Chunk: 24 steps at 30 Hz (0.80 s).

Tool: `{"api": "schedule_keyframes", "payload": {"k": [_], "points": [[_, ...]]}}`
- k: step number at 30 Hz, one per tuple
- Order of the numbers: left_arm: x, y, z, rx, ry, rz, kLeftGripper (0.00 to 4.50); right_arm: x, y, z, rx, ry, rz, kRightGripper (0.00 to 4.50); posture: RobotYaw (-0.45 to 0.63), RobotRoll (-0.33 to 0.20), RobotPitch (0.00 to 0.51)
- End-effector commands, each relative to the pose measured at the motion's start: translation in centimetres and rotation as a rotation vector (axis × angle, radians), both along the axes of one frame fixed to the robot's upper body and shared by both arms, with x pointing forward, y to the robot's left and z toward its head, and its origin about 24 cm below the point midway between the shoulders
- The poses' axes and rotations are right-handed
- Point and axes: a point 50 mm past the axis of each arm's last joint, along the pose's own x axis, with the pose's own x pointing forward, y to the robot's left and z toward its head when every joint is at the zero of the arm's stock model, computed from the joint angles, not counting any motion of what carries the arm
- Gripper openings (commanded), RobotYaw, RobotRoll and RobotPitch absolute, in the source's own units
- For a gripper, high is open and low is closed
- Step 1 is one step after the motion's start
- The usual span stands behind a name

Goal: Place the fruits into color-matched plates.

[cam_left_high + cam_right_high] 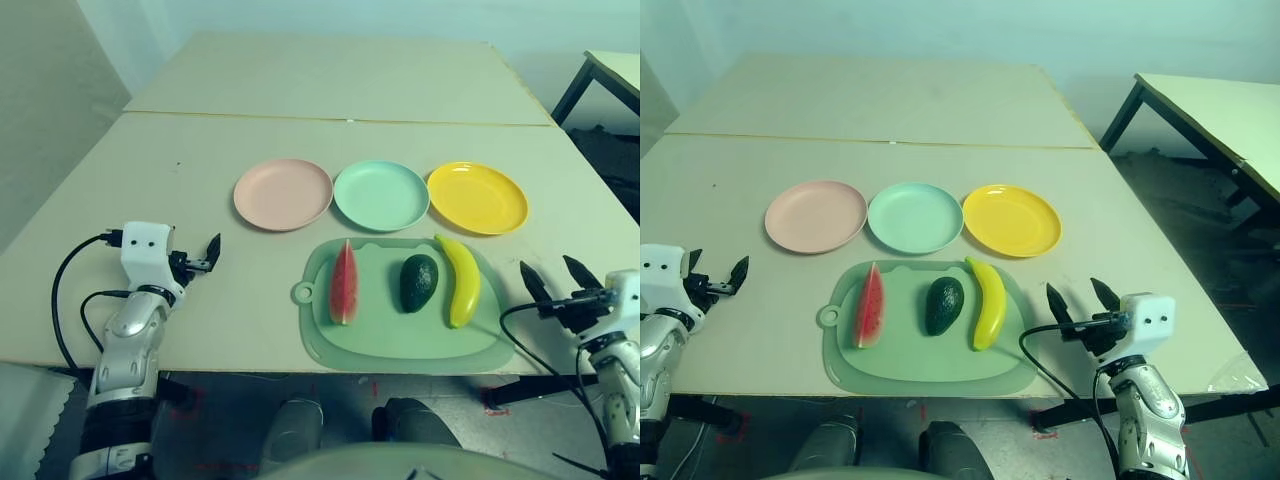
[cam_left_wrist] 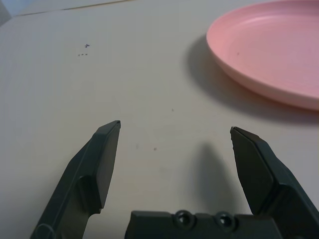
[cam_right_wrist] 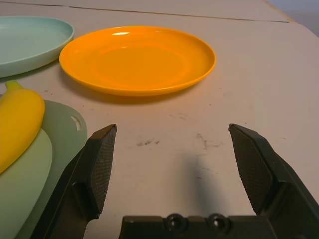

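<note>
On the green mat, watermelon, avocado and banana lie below their matching plates, probably staged; both grippers wait, jaws spread.

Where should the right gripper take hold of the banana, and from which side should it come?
Probably at the middle of the banana, from above. It lies flat on the green mat, lengthwise away from the robot, so the fingers would close across its narrow width. The open right gripper is nearest, and the avocado lies apart on the other side, leaving room for a finger.
</note>
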Motion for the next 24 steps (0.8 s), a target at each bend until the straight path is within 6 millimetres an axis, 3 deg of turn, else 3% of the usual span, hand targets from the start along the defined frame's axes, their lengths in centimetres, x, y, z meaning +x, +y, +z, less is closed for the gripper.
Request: {"api": "schedule_keyframes", "payload": {"k": [1, 6, 13, 19, 24], "points": [[0.4, -0.5, -0.3, -0.002, 0.005, -0.014, 4.47, 0.0, -0.3, 0.2, -0.001, -0.015, -0.016, 4.5, 0.09, 0.0, 0.066], [0.3, -0.3, 0.2, 0.005, -0.014, -0.001, 4.47, 0.7, -0.4, 0.2, -0.013, -0.011, 0.0, 4.5, 0.12, 0.0, 0.072], [-1.4, 1.2, 0.9, -0.06, -0.071, 0.033, 4.47, 0.9, -1.1, 0.6, -0.031, -0.013, 0.001, 4.5, 0.13, 0.0, 0.082], [-1.7, -1.2, 4.2, -0.151, -0.101, -0.468, 4.47, 0.5, -2.2, 1.9, -0.108, -0.026, 0.015, 4.5, 0.1, 0.0, 0.082], [-2.4, -4.1, 6.9, -0.027, 0.098, -0.991, 4.47, 1.1, -2.5, 6.3, -0.198, 0.011, 0.284, 4.5, 0.05, 0.0, 0.097]]}}
